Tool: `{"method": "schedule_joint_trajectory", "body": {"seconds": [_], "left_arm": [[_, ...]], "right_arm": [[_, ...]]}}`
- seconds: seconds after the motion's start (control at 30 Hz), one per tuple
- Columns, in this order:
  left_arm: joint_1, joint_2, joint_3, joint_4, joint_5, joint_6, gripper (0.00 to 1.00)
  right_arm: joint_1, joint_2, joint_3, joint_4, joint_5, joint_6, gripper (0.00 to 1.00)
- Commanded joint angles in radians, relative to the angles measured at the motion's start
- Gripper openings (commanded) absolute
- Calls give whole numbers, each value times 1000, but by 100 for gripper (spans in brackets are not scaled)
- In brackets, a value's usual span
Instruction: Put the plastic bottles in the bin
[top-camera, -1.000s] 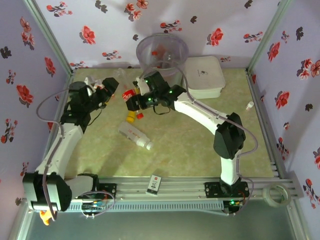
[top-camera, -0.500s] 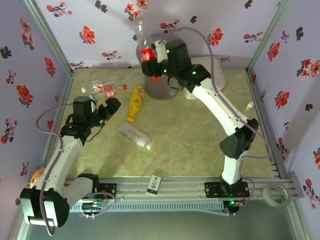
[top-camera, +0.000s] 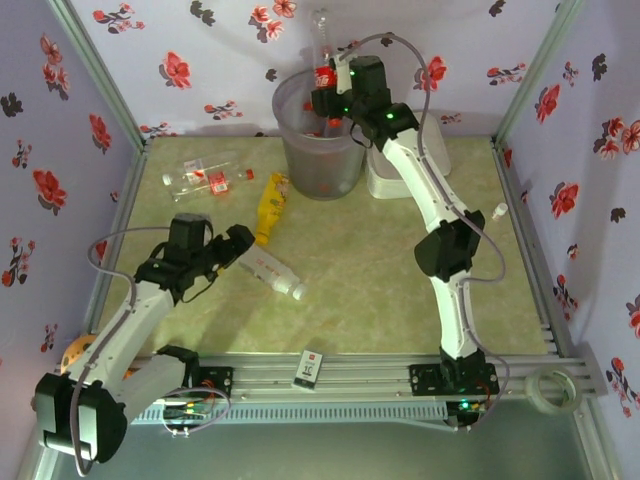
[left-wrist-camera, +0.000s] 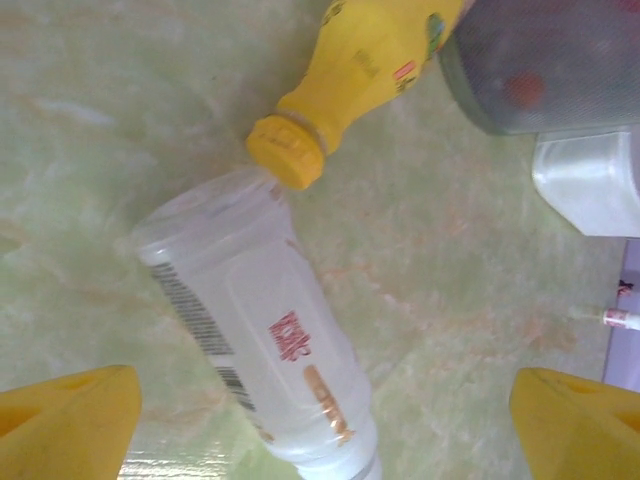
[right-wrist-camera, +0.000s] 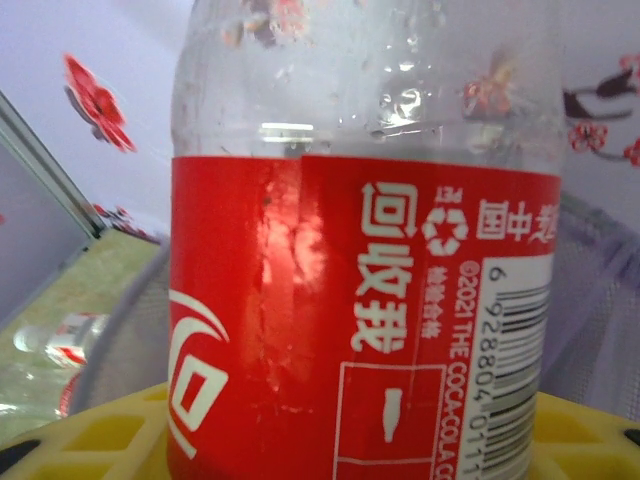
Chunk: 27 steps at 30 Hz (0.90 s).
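Right gripper (top-camera: 335, 100): clamped partway on clear plastic bottle with red label (top-camera: 321, 72), upright over tall translucent grey bin (top-camera: 300, 150) at green worktop's (top-camera: 380, 270) far edge.
Drop: centred over rim first, then released.
Left gripper (top-camera: 232, 245): spread wide, empty, above lying milky bottle (top-camera: 270, 268) left of worktop's middle.
Left wrist: yellow squeeze bottle's (left-wrist-camera: 350, 70) cap right against that bottle's base, harder to judge from above.

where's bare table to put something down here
Bare table lies between the white bottle and the right arm, and again between that arm and the right wall. Crowded: far left, around the yellow bottle, clear bottle and bin.
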Motion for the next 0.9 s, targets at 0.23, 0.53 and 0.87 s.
{"method": "schedule_joint_trajectory", "body": {"seconds": [0.23, 0.53, 0.87], "left_arm": [[-17, 33, -60, 68, -39, -43, 95], [-23, 95, -70, 132, -38, -55, 95], [-27, 116, -68, 146, -40, -48, 95]], "right_arm": [[-1, 69, 39, -58, -129, -35, 39], [-1, 62, -33, -75, -160, -65, 53], [-1, 57, -28, -67, -170, -67, 82]]}}
